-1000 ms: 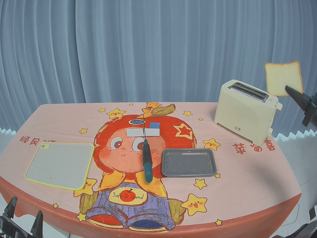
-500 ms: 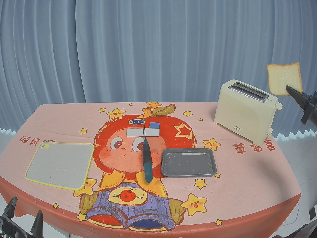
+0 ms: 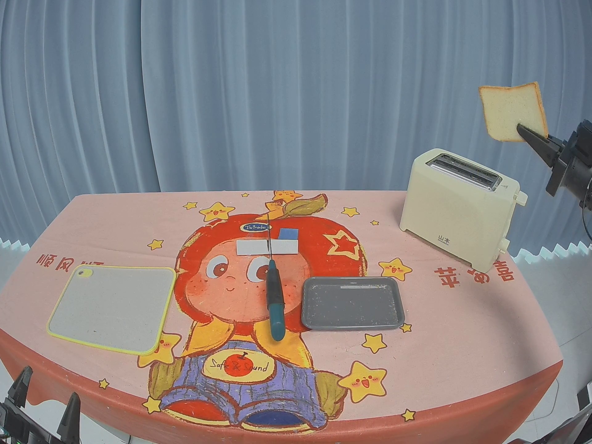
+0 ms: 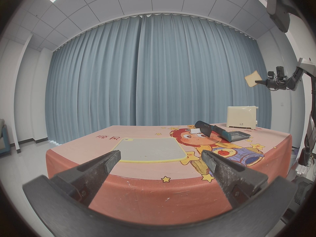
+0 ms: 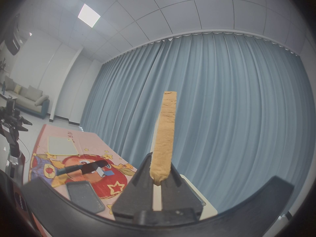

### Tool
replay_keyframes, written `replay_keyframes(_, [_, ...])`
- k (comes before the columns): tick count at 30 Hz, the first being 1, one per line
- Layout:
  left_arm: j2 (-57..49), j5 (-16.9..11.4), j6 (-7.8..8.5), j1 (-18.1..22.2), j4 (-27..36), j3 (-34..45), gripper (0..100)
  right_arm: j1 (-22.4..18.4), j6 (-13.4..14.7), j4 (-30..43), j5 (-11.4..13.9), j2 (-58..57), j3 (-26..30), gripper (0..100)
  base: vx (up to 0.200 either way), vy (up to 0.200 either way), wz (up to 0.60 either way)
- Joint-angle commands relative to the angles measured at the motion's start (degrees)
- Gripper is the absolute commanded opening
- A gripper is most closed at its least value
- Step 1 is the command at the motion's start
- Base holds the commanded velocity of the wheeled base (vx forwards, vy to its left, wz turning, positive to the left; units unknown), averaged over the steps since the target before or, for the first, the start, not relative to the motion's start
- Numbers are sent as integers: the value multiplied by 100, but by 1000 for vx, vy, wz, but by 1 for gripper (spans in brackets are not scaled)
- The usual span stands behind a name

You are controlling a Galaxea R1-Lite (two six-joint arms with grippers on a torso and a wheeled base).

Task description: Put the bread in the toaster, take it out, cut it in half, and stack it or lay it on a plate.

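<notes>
A slice of bread (image 3: pixel 510 110) hangs upright in the air above and to the right of the cream toaster (image 3: pixel 460 205), with my right gripper (image 3: pixel 528 134) shut on its lower corner. The right wrist view looks at the bread (image 5: pixel 165 135) edge-on, clamped between the fingers (image 5: pixel 141 178), with the toaster (image 5: pixel 200 203) below. From the left wrist view the bread (image 4: pixel 252 79) is small and far off, above the toaster (image 4: pixel 241 116). My left gripper (image 4: pixel 158 167) stands open in front of the table's front left edge, its fingertips (image 3: pixel 43 396) at the head view's bottom corner.
A grey tray (image 3: pixel 352 304) lies mid-table, with a teal-handled knife (image 3: pixel 274 297) to its left. A grey cutting board with a yellow rim (image 3: pixel 111 306) lies at the left. The toaster stands at the table's far right, close to the edge. A blue curtain hangs behind.
My right gripper has lifted the bread higher and carried it a little to the left, toward the space over the toaster. The left arm has kept still.
</notes>
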Motion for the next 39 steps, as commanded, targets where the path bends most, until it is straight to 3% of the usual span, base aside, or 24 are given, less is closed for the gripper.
replay_keyframes(1, [8,1,-7,-1,-2,101,100,-119,-72,-29,-2,526,-83,0,0,0,0])
replay_keyframes(18, [-1,1,-7,-1,-2,101,100,-260,-98,-55,-28,799,-57,0,0,0,0])
replay_keyframes(30, [8,1,2,-1,-2,101,100,-374,-178,7,7,1520,-927,0,0,0,0])
replay_keyframes(33, [8,1,-7,-1,-2,101,100,-392,-362,15,7,1774,-1261,0,0,0,0])
replay_keyframes(39, [8,1,2,-1,-2,101,100,-462,-564,24,33,1968,-1129,0,0,0,0])
